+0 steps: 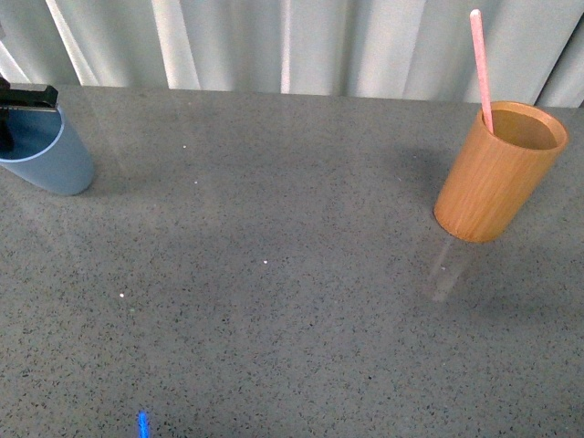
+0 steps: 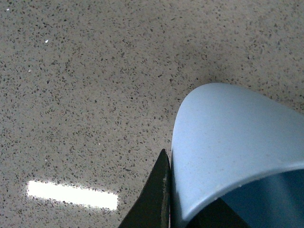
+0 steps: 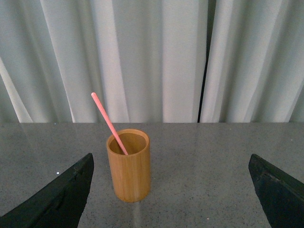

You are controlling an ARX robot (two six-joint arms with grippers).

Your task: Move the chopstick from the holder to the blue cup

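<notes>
The pale pink chopstick (image 1: 480, 68) stands leaning in the orange-brown wooden holder (image 1: 497, 173) at the table's right. The blue cup (image 1: 46, 160) stands at the far left edge. My left gripper (image 1: 23, 100) is shut on its rim. In the left wrist view the cup (image 2: 223, 142) fills the lower right, with one dark finger (image 2: 154, 199) pressed on its outer wall and another inside. My right gripper (image 3: 171, 190) is open and empty, its fingers wide apart, facing the holder (image 3: 129, 166) and chopstick (image 3: 109, 122) from a distance.
A grey speckled table (image 1: 274, 274) carries everything. Pale pleated curtains (image 1: 292, 41) hang behind the far edge. A small blue mark (image 1: 143, 423) lies near the front edge. A bright light reflection (image 2: 71, 194) shows on the table beside the cup.
</notes>
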